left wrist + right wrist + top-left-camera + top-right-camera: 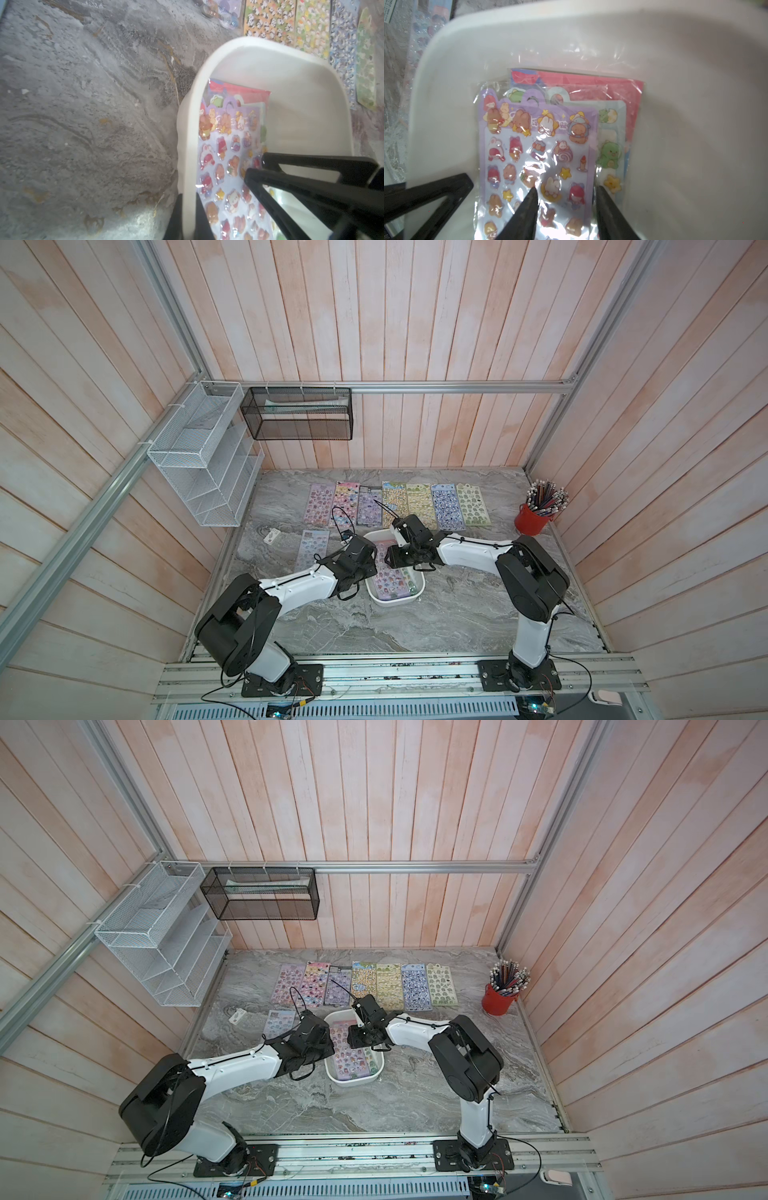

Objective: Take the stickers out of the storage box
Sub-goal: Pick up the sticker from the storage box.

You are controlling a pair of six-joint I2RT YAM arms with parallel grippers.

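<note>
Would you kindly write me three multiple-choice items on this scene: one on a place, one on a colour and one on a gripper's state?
1. Where does the red cup of pencils stand?
A. In a drawer.
B. On the table, at the right end of the far row of sticker sheets.
C. On a chair.

2. What colour is the top sheet in the storage box?
A. Purple.
B. Black.
C. Orange.

3. How is the right gripper?
A. Shut on a pencil.
B. Shut on the box rim.
C. Open over the top sheet.

Answers:
1 B: both top views show it on the table's far right.
2 A: the wrist views show its purple backing.
3 C: its fingertips stand apart in the right wrist view.
</note>
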